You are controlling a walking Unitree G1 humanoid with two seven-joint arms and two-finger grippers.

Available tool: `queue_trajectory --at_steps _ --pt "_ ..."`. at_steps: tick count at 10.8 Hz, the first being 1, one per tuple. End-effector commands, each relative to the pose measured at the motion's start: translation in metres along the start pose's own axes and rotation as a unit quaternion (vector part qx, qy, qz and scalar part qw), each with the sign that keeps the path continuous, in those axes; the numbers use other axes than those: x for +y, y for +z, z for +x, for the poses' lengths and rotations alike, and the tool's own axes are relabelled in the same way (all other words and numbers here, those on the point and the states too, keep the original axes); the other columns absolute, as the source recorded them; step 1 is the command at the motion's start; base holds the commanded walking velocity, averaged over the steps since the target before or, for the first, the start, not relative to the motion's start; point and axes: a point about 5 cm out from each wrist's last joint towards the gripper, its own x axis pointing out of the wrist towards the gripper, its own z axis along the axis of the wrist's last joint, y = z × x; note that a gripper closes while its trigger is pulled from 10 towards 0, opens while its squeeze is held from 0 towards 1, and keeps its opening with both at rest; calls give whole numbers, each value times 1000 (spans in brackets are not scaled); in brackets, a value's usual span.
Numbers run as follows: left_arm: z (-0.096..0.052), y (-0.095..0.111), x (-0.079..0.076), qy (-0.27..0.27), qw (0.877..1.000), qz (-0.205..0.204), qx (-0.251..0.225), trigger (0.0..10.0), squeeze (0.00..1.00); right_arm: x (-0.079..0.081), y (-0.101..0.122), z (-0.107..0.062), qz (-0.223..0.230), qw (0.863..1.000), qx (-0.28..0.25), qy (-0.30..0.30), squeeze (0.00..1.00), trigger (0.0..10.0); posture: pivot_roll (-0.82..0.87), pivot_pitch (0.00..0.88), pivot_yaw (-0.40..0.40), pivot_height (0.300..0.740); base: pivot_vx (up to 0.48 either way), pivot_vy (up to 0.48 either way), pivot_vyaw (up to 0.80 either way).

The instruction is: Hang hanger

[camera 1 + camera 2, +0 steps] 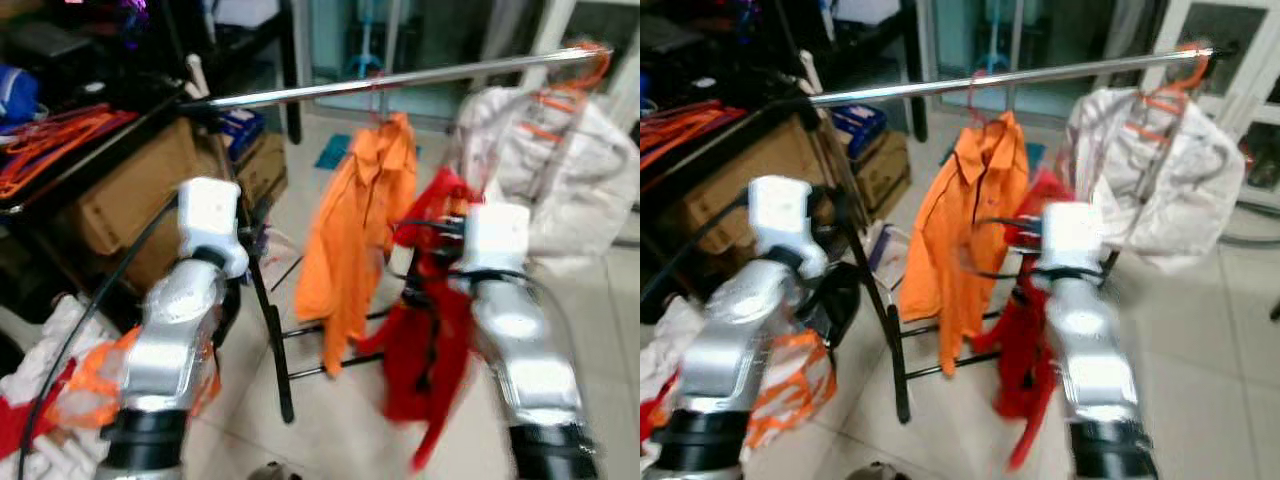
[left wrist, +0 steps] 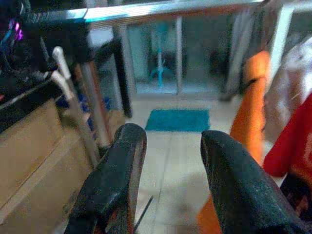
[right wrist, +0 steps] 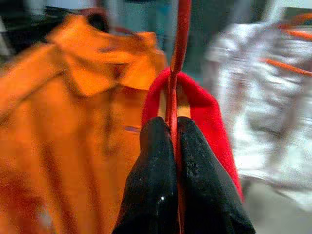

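Hanger (image 3: 176, 73) neck upright, hook upward, pinched in clenched right hand (image 3: 172, 131); left hand (image 2: 168, 146) spread, empty.

- My left arm (image 1: 175, 330) is a rounded silver shell with a glossy sheen, thickening toward a black ribbed collar at the lower end.
- A boxy white wrist block (image 1: 208, 222) caps it.
- A black cable (image 1: 95, 310) curves along that arm's outer side.
- My right arm (image 1: 520, 340) has the same silver shell, white block (image 1: 496, 236) and black collar.
- Thin black cables (image 1: 1015, 235) loop around the right block.
- My left gripper (image 2: 170, 161) has two thick black fingers (image 2: 122, 170) with rounded tips and a dull, slightly scuffed surface.
- My right gripper (image 3: 170, 141) has matching black fingers (image 3: 153, 175), matte and grainy, speckled with pale flecks.
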Motion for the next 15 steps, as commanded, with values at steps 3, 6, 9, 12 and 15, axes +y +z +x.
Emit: queue_trajectory --at_steps 3,6,9,12,15 --pt "0 1 -9 -20 999 30 0 10000 0 4 14 2 -23 999 -34 16 0 10000 3 28 69 740 0 -265 533" --pt "1 2 -5 -9 1000 28 -1 10000 0 4 14 4 -9 999 -33 6 0 10000 9 33 71 740 0 -480 227" --pt "3 3 -1 10 1000 5 3 10000 0 1 10 2 -17 1000 -20 1 0 10000 3 35 83 740 0 -320 0" --pt "-2 0 -8 -36 999 -2 -10 10000 0 -1 3 -1 9 1000 0 6 0 10000 1 30 83 740 116 0 -267" --pt "-10 -3 3 -13 1000 -1 -11 10000 0 8 0 0 -7 1000 5 29 0 10000 13 20 67 740 411 0 -267"
